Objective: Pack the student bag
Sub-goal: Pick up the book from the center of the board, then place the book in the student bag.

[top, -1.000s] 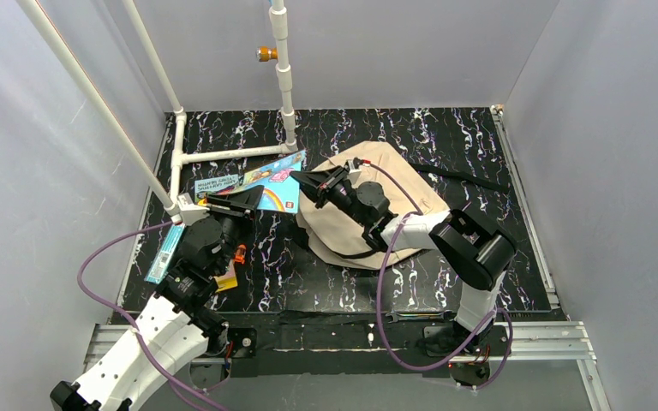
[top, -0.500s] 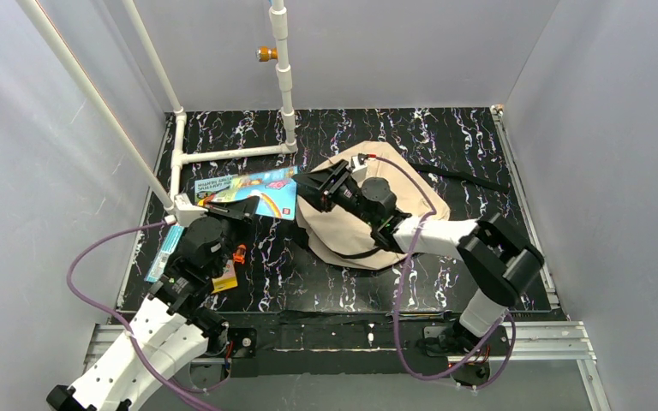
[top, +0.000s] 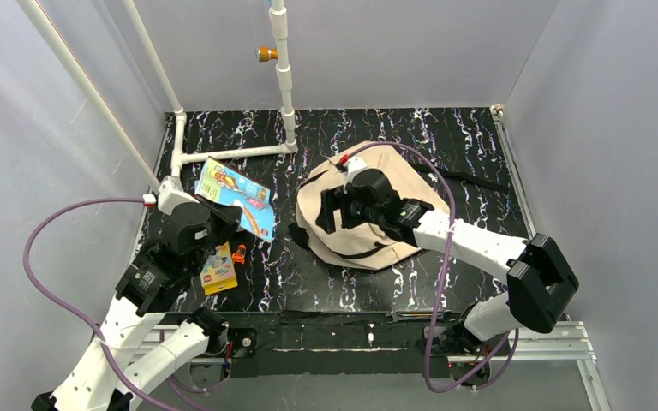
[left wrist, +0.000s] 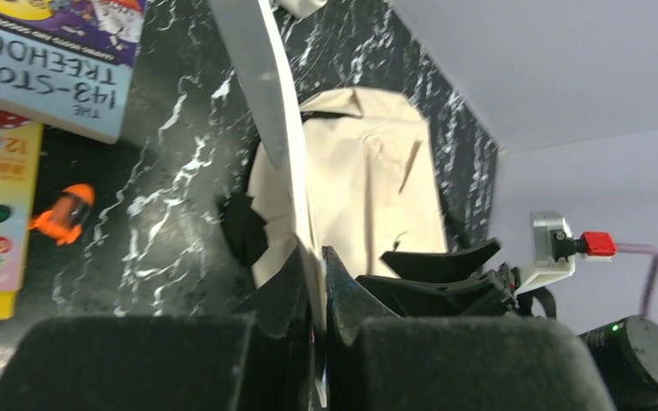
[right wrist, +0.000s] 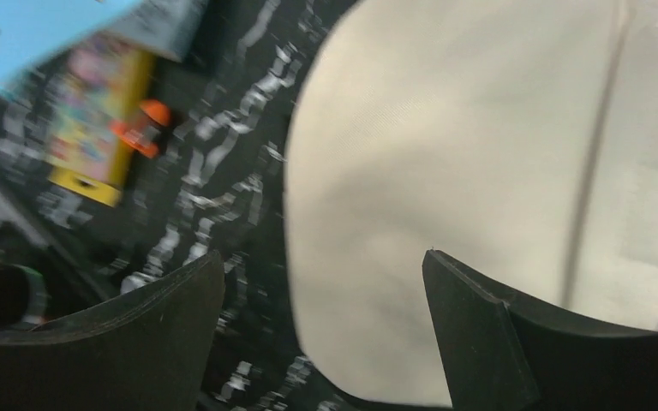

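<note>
Student bag [top: 321, 227] lies flat on table [top: 480, 137], centre-right. Right gripper [top: 326, 210] hangs over its left part; the right wrist view shows the jaws spread wide, holding nothing. Left gripper [top: 221, 221], left of the bag, clamps colourful book [top: 238, 197]; the left wrist view shows the book edge-on, pinched.

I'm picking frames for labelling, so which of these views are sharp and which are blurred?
Top view: sharp and evenly lit, the bag crisp. Left wrist view: the titled book is readable, while the fingers near the lens are dark, with little detail. Right wrist view: smeared mainly on the left; the yellow book and the orange toy lack clean edges.
</note>
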{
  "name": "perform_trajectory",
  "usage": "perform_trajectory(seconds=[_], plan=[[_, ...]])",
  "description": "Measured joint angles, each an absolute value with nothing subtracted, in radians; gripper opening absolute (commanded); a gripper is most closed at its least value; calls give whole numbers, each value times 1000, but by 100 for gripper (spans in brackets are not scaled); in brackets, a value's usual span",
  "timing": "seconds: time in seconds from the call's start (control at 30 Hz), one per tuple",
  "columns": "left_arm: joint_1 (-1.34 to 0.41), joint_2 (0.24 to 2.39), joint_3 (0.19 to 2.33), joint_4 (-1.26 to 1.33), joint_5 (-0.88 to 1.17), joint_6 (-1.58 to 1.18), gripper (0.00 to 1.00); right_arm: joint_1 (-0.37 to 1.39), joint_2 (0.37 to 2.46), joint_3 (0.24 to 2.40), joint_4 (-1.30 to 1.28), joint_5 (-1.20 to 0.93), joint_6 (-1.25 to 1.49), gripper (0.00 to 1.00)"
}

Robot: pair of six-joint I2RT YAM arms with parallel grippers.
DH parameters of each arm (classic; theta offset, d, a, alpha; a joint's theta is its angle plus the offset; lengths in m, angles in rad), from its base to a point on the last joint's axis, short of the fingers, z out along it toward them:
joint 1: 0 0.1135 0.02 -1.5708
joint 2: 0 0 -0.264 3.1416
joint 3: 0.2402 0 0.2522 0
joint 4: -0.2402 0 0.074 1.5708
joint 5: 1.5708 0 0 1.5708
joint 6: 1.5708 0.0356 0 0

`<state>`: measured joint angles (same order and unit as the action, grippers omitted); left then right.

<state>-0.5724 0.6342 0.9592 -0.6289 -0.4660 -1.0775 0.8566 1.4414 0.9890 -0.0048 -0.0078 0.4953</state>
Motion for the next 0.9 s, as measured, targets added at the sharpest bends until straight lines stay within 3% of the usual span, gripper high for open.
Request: perform_trajectory(seconds=[0.2,0.4,0.47,0.6,0.7,0.83,0.87,0.9], plan=[[-572,657,1081,-826,-427,-1012,0,999,1480,1054,-226,188,166,94],[-572,623,1118,-936,-398,-971,0,1139,1605,1111,-291,403,27,90],[-572,610,1118,-959,-384,-961,0,1166,1662,1136,-299,508,-2,81],[-572,606,1118,-981,-345,-949,0,1185,1785,1216,-332,673,-32,53],[-572,612,1118,-986,-309,-945,0,1185,1807,1234,-352,731,-27,45],[-572,625,1118,-994,-268,-944,0,1185,1751,1227,-356,741,-22,8],[-572,628,1118,-995,-262,-944,0,1186,1722,1221,-352,745,-22,1],[-572,630,1118,-995,-254,-944,0,1186,1695,1213,-344,752,-23,1]])
